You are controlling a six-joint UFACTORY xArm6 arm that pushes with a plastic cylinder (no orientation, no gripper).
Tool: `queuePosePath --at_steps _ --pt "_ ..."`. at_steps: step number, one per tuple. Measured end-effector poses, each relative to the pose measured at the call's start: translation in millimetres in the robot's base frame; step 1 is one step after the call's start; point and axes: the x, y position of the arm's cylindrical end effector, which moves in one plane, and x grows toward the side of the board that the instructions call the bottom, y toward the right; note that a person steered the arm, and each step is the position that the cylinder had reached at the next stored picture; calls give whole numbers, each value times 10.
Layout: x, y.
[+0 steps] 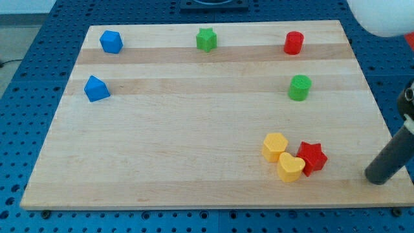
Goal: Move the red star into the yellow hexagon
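The red star [313, 156] lies near the view's bottom right, touching a yellow heart-shaped block [290, 167] on its left. The yellow hexagon [275, 146] sits just left of the star and above the heart; a narrow gap seems to separate it from the star. My tip [376, 178] is at the board's bottom right, well to the right of the red star and apart from it. The rod leans up toward the view's right edge.
A blue block [111, 42] and a second blue block [96, 88] lie at the left. A green star [206, 39], a red cylinder [294, 43] and a green cylinder [299, 87] lie toward the top. The wooden board [168, 149] ends just right of my tip.
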Motion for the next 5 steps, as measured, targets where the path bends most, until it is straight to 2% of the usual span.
queuePosePath --at_steps 2,5 --pt "-135 -898" --pt "-333 -987"
